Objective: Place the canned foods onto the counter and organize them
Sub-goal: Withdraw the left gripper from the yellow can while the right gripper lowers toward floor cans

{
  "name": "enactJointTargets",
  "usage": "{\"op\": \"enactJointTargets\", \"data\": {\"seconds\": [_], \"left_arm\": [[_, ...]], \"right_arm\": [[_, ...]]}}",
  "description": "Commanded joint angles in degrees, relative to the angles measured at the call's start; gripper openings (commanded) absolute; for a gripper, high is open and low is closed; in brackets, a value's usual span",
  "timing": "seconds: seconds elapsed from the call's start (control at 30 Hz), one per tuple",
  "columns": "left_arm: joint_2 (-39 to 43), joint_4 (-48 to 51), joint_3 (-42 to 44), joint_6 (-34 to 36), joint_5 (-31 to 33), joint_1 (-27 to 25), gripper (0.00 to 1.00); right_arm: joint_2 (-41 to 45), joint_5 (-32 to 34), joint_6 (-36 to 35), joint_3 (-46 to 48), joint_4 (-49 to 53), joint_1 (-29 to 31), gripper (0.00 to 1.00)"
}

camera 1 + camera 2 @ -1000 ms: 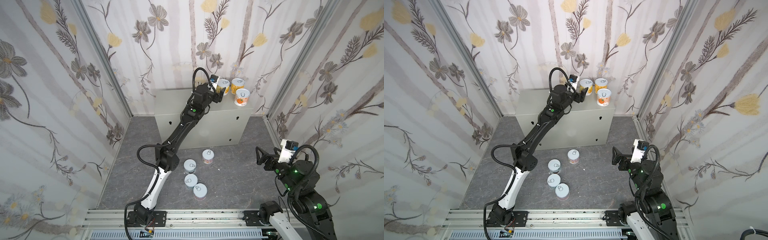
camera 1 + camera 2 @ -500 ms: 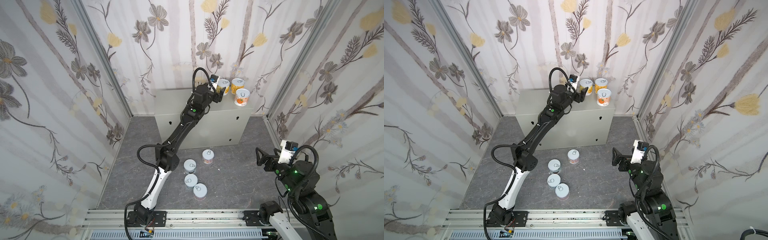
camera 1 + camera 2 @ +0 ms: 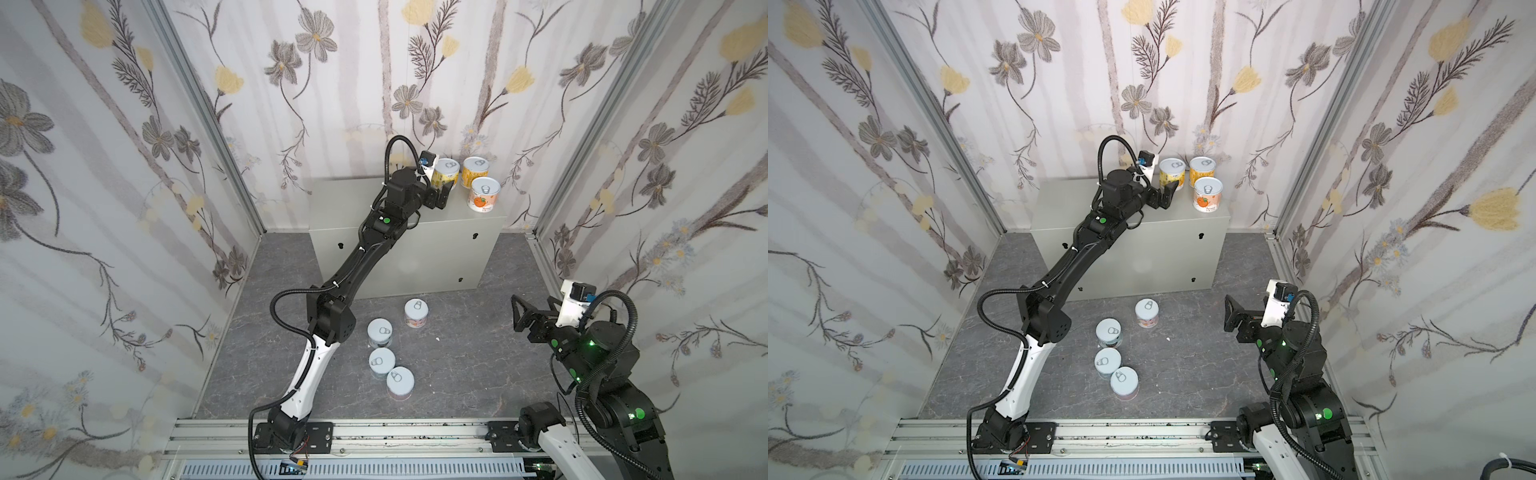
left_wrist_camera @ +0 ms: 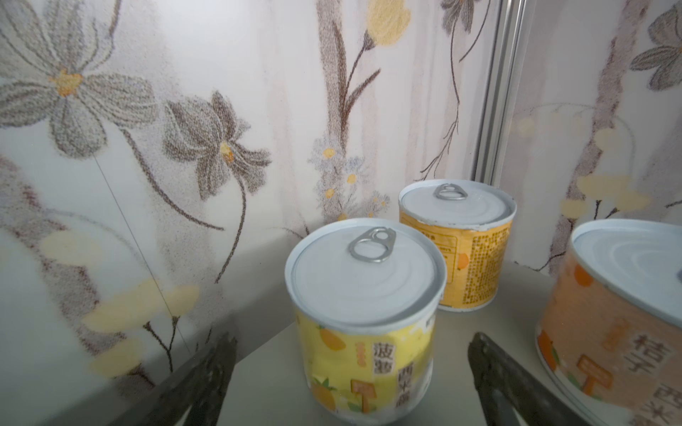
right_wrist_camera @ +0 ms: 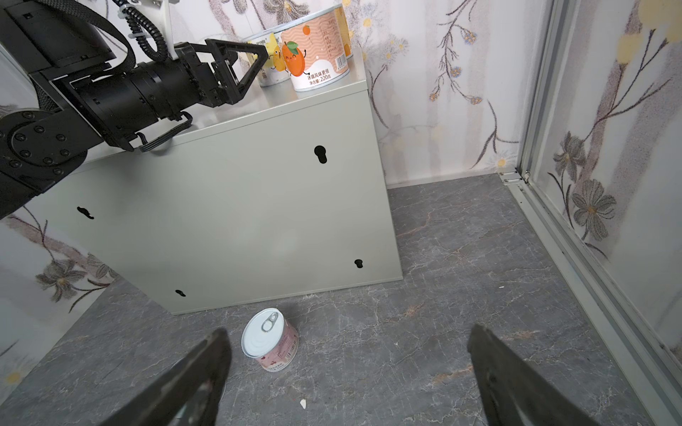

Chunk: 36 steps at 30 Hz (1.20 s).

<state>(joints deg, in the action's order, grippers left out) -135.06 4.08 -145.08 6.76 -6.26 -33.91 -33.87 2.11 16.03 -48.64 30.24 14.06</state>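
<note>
step: yellow tin (image 4: 365, 280) on counter (image 3: 340, 199) | left claw (image 4: 350, 341) wide, maybe not touching | right claw (image 5: 348, 333) wide, empty | next: lift pink tin (image 5: 271, 341)

orange tin (image 4: 623, 317): cut off at picture edge | floor tins (image 3: 380, 332): labels too small to read

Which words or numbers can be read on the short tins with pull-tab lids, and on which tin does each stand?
"菠萝": short yellow pineapple-print tin.
"西米" plus one blurred sign: the same tin.
"冰镇风味更佳": pale orange fruit-print tin.
"净含量:220克": the same tin.
"桔子": the same tin, left wrist view.
Too small to read: print on the deep-yellow tin and the pink-label tin.
</note>
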Motion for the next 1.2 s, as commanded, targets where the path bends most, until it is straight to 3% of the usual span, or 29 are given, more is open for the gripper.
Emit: {"op": "enactJointTargets", "data": {"seconds": [0.0,0.1,0.37,0.53,0.7,0.93,1.17], "left_arm": [[9.9,-5.7,12.1,-1.1,0.5,0.0,1.0],[22.0,-11.5,28.3,-1.4,3.4,0.0,1.0],[52.0,-1.1,54.2,-1.3,9.3,0.4,1.0],[69.8,11.3,66.1,-3.2,11.7,1.0,1.0],[85.3,23.6,74.9,-4.7,13.6,1.7,1.0],[96.8,34.8,80.4,-4.7,12.0,2.1,1.0],[99.8,35.0,86.5,-6.9,4.9,2.2,1.0]], "right_arm": [[0.3,-2.9,-0.7,0.0,-1.7,0.1,1.0],[0.6,-5.6,-2.0,0.7,-2.0,0.1,1.0],[1.8,-13.5,0.4,8.6,-7.2,3.4,0.97],[-1.8,-6.2,5.2,14.3,-13.4,16.8,0.96],[-10.7,4.4,9.5,16.1,-20.2,30.0,0.97],[-25.9,12.2,15.1,14.0,-24.8,39.4,0.97],[-40.6,14.4,18.1,9.3,-25.7,40.6,1.0]]}}
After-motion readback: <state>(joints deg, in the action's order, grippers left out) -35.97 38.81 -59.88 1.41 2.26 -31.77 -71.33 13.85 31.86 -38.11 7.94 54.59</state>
